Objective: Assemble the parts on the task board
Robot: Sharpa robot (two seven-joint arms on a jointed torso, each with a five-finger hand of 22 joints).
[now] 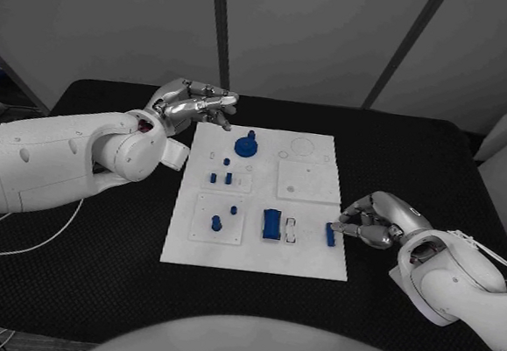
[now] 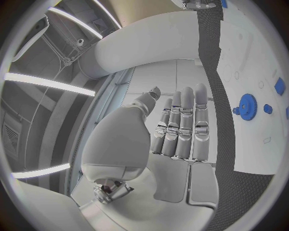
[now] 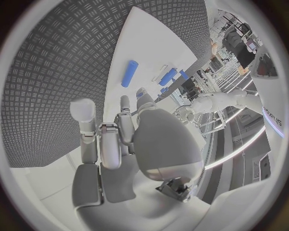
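Observation:
The white task board (image 1: 256, 251) lies mid-table with blue parts on it. A round blue gear-like part (image 1: 246, 147) (image 2: 247, 104) stands near its far edge, small pegs (image 1: 221, 176) to the left of a blue block (image 1: 271, 224), and a short blue bar (image 1: 329, 233) (image 3: 129, 73) lies by the right edge. My right hand (image 1: 368, 220) (image 3: 120, 139) hovers just right of that bar with fingers bent toward it, holding nothing. My left hand (image 1: 194, 103) (image 2: 180, 125) is raised beside the board's far left corner, fingers side by side, nothing in it.
A pale piece (image 1: 289, 229) lies between the block and the bar. Raised white square plates (image 1: 307, 183) sit on the board. Black table surface (image 1: 89, 258) surrounds the board, and a white cable (image 1: 15, 244) runs along the left side.

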